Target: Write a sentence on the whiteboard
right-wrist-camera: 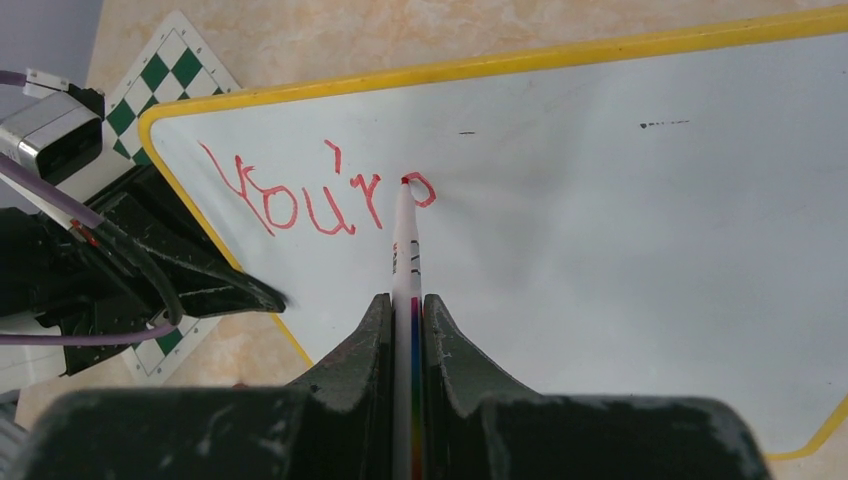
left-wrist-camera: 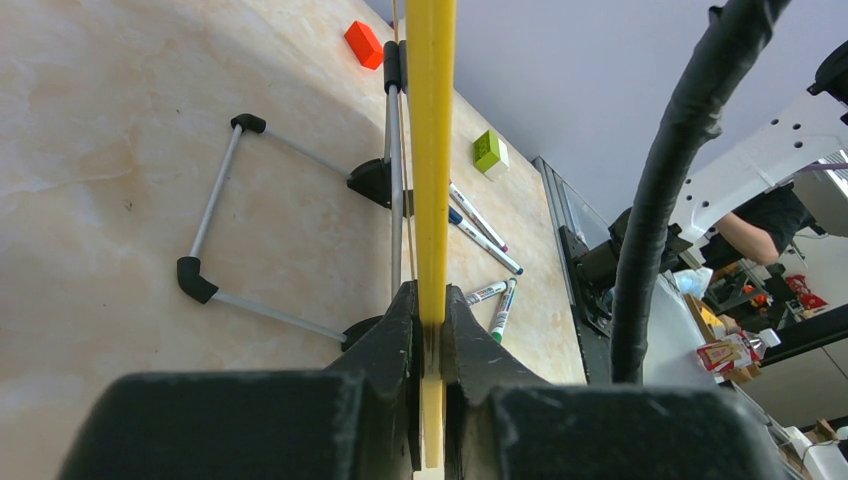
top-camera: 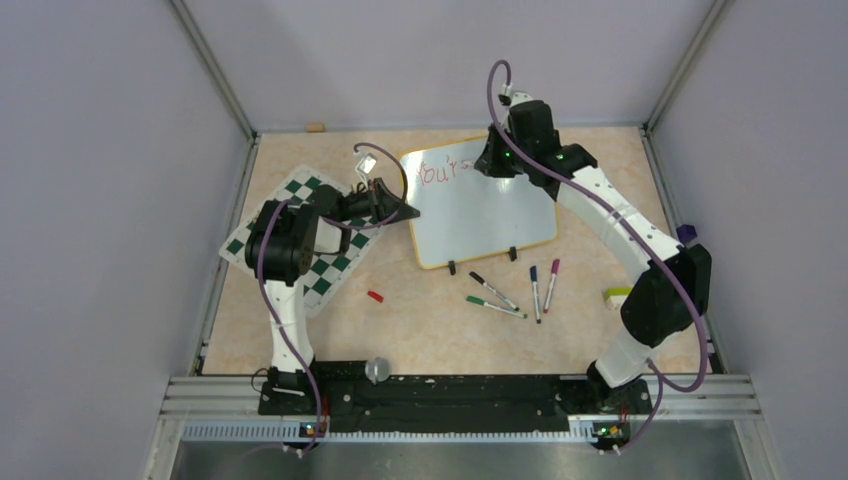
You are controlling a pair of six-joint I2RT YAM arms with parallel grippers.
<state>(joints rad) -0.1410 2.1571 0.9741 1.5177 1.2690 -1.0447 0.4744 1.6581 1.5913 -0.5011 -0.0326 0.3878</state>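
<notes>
whiteboard (top-camera: pixel 480 210), chess mat (top-camera: pixel 335 265) beside it, loose markers (top-camera: pixel 494 290), red block (top-camera: pixel 375 296) nearby

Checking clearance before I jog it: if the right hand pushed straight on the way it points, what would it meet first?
The whiteboard: the marker clamped in the right hand seems to touch it at the last red letter.
</notes>
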